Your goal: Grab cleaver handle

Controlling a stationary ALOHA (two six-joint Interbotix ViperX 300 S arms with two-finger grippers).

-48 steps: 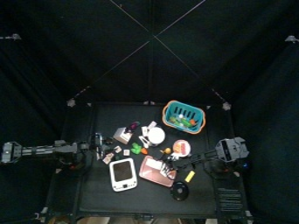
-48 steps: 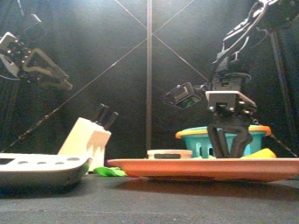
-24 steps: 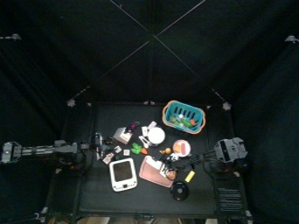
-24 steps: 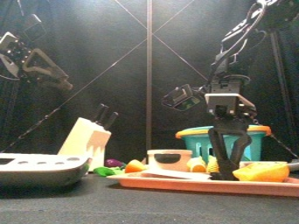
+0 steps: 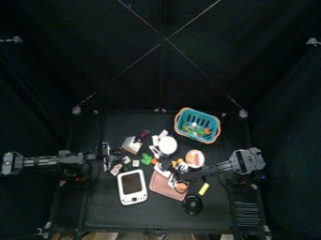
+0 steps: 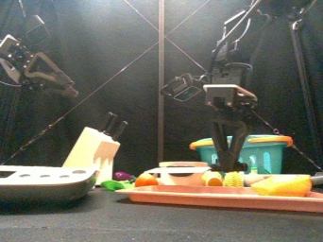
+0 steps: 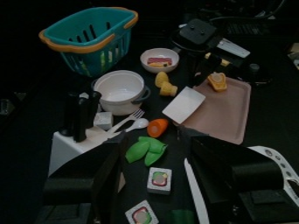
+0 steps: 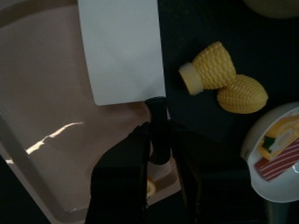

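Cleaver [image 8: 121, 54] held up above the pink cutting board [image 8: 47, 131], broad pale blade toward the board's far side, dark cleaver handle [image 8: 156, 112] running back off the blade toward the board's edge beside the corn pieces [image 8: 225, 79]. In the left wrist view, same cleaver [image 7: 184, 105] at the near corner of the board [image 7: 222, 109], close to the white bowl [image 7: 121, 86] and the carrot [image 7: 156, 128].

Right gripper [image 8: 160, 153] down over the handle, jaws drawn in narrow on either side of it, clenched on the handle, the contact being dark against dark. Seen from the front, right gripper [image 6: 229, 161] vertical, tips a little above the board among the food on the desk. From above, right gripper [image 5: 186, 170] at the board's far edge.

Left gripper [image 7: 140, 188] spread wide and empty, hanging near the loose sushi pieces at the desk's left side, resting apart from the work.

Judgement: approach and alignment done, closure on the handle done. Confirmed: a secure hold, shown only by a lift of the blade off the board, already evident here.
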